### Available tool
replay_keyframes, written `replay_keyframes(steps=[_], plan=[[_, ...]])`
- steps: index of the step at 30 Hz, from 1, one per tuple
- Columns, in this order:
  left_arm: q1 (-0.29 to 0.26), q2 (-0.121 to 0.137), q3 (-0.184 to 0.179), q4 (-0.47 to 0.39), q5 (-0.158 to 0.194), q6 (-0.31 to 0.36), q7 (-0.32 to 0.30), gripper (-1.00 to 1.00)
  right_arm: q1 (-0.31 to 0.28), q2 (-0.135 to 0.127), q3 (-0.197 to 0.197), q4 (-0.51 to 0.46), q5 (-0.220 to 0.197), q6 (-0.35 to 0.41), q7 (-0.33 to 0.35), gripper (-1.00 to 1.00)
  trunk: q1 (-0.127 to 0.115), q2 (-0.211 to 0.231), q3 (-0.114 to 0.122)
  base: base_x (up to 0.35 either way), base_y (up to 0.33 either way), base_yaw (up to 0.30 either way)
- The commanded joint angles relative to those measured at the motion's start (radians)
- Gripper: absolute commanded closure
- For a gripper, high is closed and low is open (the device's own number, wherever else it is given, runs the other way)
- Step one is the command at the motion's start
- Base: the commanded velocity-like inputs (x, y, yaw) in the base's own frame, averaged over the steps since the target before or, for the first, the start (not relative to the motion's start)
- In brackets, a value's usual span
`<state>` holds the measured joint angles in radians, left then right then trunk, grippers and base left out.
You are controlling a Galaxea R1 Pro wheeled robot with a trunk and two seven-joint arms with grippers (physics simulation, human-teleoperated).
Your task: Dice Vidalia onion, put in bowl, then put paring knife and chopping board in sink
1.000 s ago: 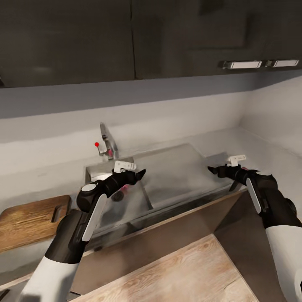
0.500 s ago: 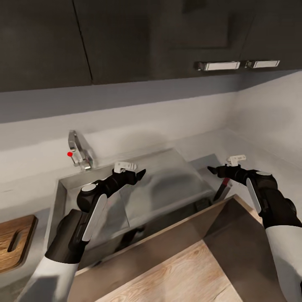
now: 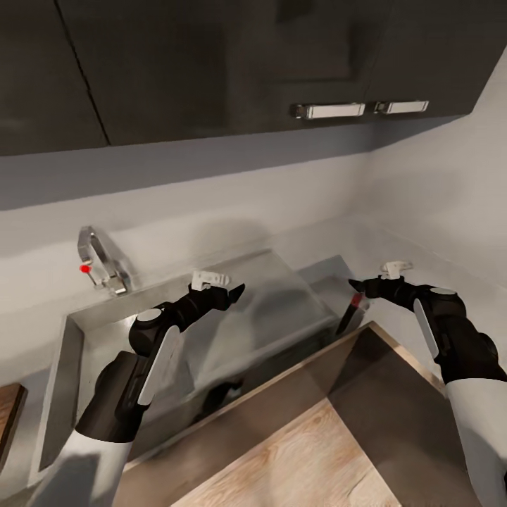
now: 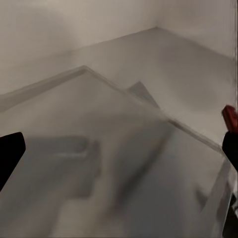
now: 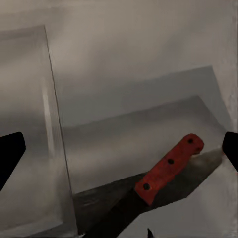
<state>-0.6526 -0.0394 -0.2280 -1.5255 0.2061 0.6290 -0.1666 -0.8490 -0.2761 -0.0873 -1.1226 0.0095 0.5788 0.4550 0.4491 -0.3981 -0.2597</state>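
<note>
The paring knife lies on the grey countertop just right of the sink, red handle up and dark blade toward the front edge. My right gripper hovers open right above it; in the right wrist view the red handle sits between the spread fingertips. My left gripper hangs open over the steel drainboard, empty. The chrome tap with its red dot stands at the back left. A sliver of the chopping board shows at the left edge. Onion and bowl are out of view.
Dark upper cabinets with metal handles hang above the counter. The wall turns a corner at the right. Below the counter's front edge are dark cabinet fronts and a pale wooden floor.
The camera has swung to the right, so sink, tap and board slide left in the picture. The knife has come into view under the right gripper. Both arms hold the same pose.
</note>
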Motion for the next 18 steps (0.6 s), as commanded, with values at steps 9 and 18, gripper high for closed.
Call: replay_keyframes(steps=[9,18], plan=[[-0.001,0.000,0.001,-0.001,0.003,0.006,-0.001,-1.00,-0.001,0.000,-0.001,-0.001,0.001,0.006,0.005,-1.00,0.001,-0.002,-0.002,0.227,-0.183,-0.283],[-0.001,0.000,0.001,-0.001,0.003,0.006,-0.001,-1.00,-0.001,0.000,-0.001,-0.002,0.001,0.006,0.005,-1.00,0.001,-0.002,-0.002,0.259,-0.206,-0.127]])
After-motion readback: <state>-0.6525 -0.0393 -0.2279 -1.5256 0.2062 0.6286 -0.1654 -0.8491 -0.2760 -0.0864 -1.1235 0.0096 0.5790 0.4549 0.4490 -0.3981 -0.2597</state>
